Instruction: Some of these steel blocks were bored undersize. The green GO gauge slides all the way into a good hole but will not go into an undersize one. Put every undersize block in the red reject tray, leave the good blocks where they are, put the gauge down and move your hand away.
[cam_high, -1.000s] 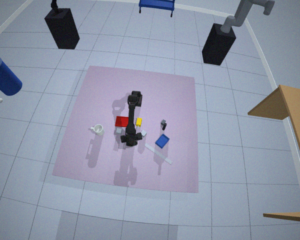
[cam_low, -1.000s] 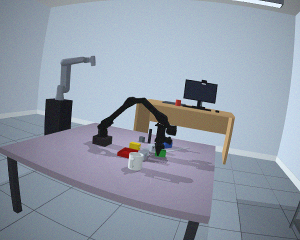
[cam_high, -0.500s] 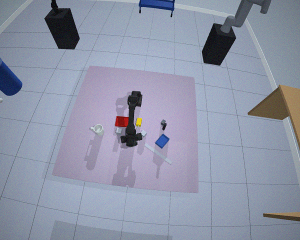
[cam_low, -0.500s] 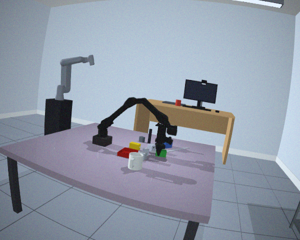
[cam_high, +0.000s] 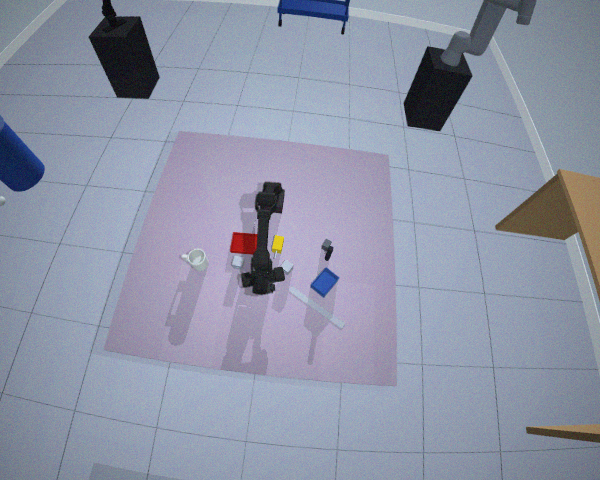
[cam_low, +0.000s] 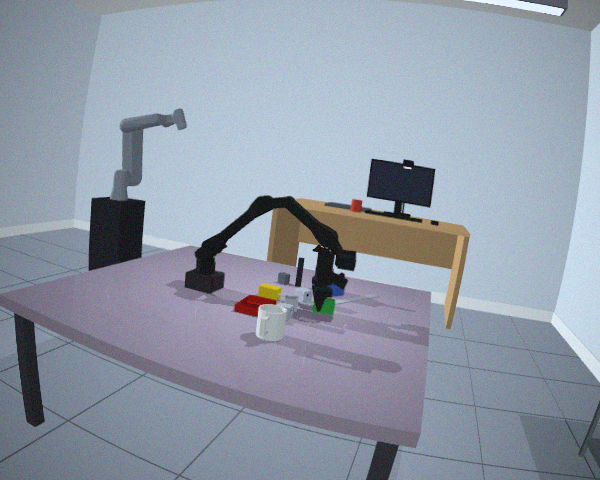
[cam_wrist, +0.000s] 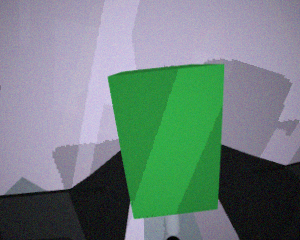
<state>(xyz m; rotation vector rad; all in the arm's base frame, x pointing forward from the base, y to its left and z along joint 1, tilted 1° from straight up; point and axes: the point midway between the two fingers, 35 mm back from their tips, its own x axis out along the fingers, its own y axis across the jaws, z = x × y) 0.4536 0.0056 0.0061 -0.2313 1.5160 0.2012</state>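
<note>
My gripper (cam_high: 262, 286) (cam_low: 320, 303) (cam_wrist: 164, 147) is shut on the green gauge (cam_low: 328, 306) (cam_wrist: 175, 130), held low over the table. The gauge's pin (cam_wrist: 171, 225) points toward a steel block (cam_wrist: 151, 229) at the bottom of the wrist view; whether the tip is in its bore cannot be told. One steel block (cam_high: 237, 261) (cam_low: 287, 310) lies left of the gripper in the top view, another (cam_high: 287, 266) (cam_low: 304, 294) right of it. A middle block (cam_low: 291, 301) is hidden by the arm there. The red tray (cam_high: 243, 243) (cam_low: 244, 308) shows no block in its visible part.
A yellow block-shaped piece with a pin (cam_high: 278, 243) (cam_low: 270, 291) lies beside the red tray. A white mug (cam_high: 197, 259) (cam_low: 270, 324) stands left. At right are a blue tray (cam_high: 324, 282), a pale strip (cam_high: 317, 307), a grey block (cam_high: 326, 244) and a black upright (cam_low: 299, 272).
</note>
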